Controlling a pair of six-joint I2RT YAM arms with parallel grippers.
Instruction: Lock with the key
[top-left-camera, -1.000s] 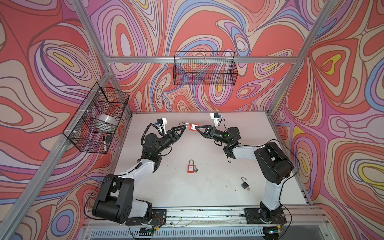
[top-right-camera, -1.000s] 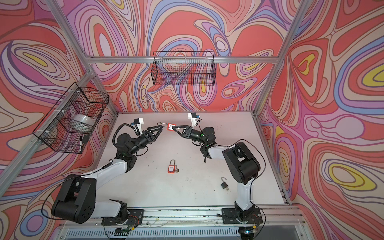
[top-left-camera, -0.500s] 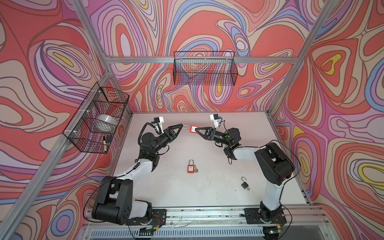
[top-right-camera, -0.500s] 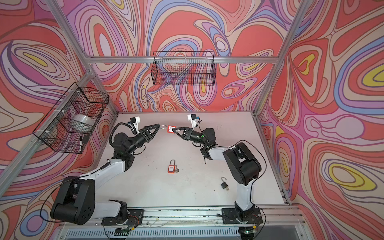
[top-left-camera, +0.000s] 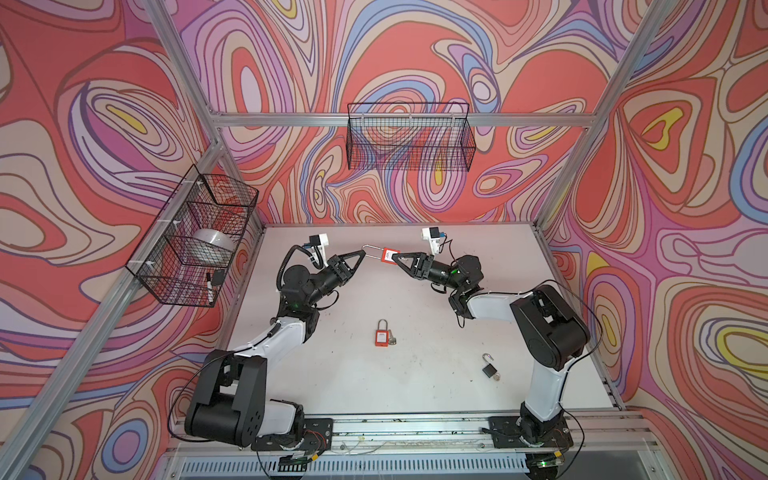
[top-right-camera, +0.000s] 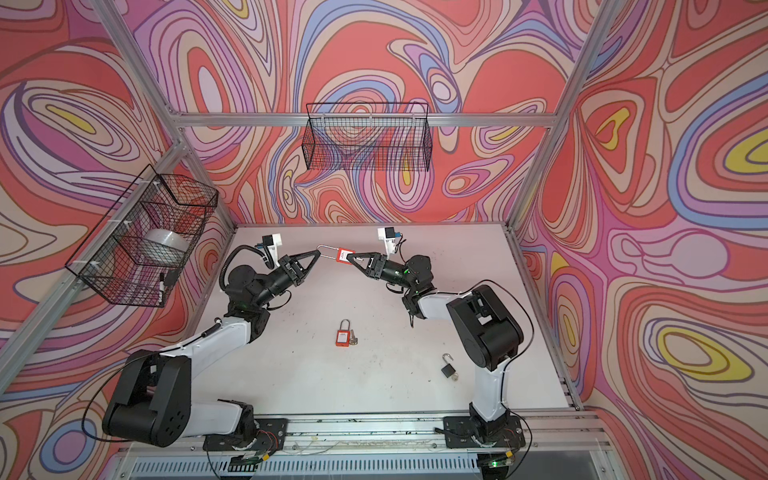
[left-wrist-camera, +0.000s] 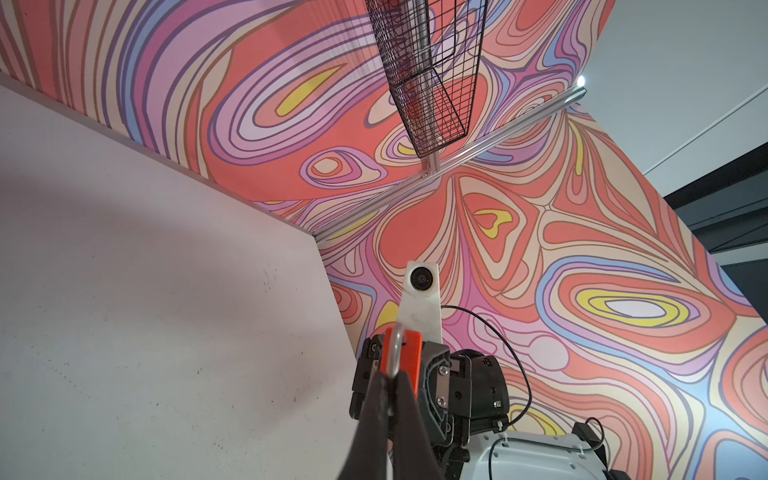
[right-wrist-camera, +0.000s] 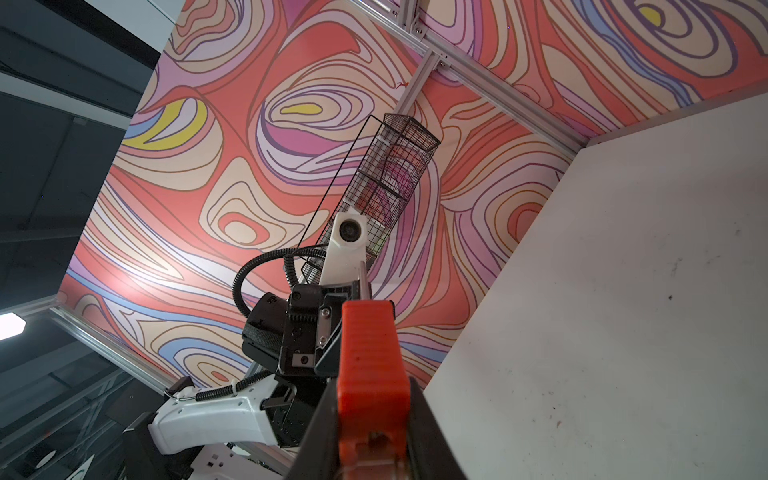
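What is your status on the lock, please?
Right gripper shut on red padlock body, mid-air. Left gripper shut on its shackle. Spare red padlock and black padlock lie on table, well clear.

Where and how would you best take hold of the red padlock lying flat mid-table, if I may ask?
Grip its red body, probably from straight above, since it lies flat with the thin shackle pointing to the back wall. Set the jaws across its sides with care: a key lies close beside it, on the right in both top views.
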